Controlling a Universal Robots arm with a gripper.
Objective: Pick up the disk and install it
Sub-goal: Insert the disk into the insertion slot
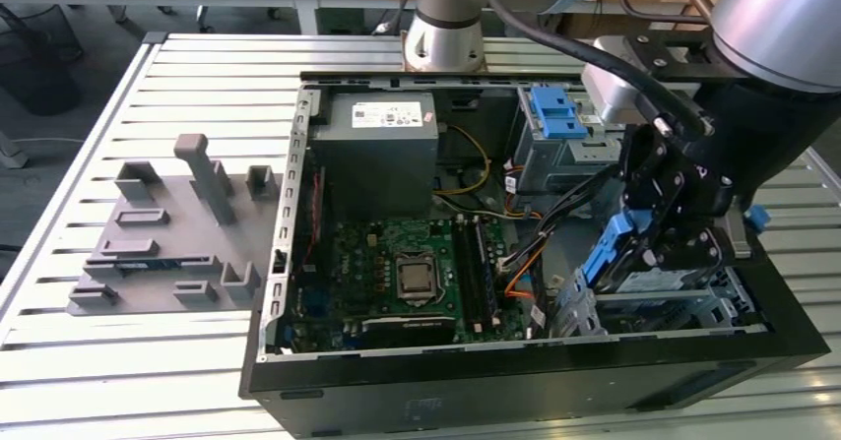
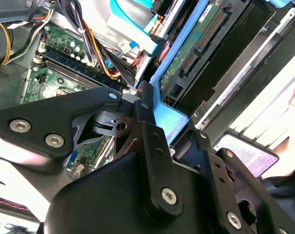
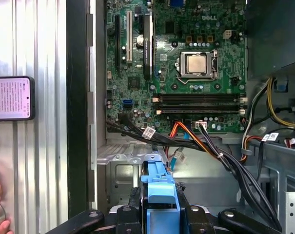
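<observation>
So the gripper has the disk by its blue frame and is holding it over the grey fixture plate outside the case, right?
Not quite. In the exterior view the gripper does hold the disk by its blue frame, but inside the open computer case, above the drive bay at its front corner. The grey fixture plate lies outside, untouched.

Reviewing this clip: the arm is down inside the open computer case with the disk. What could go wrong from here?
Two risks, as I judge it.

The disk, clamped in the hand, hangs tilted over the drive bay; its blue frame could catch the bay's metal edge and jam.

The loose cable bundle of black and orange wires runs close beside the bay, so the disk or hand could snag or pinch it.
</observation>
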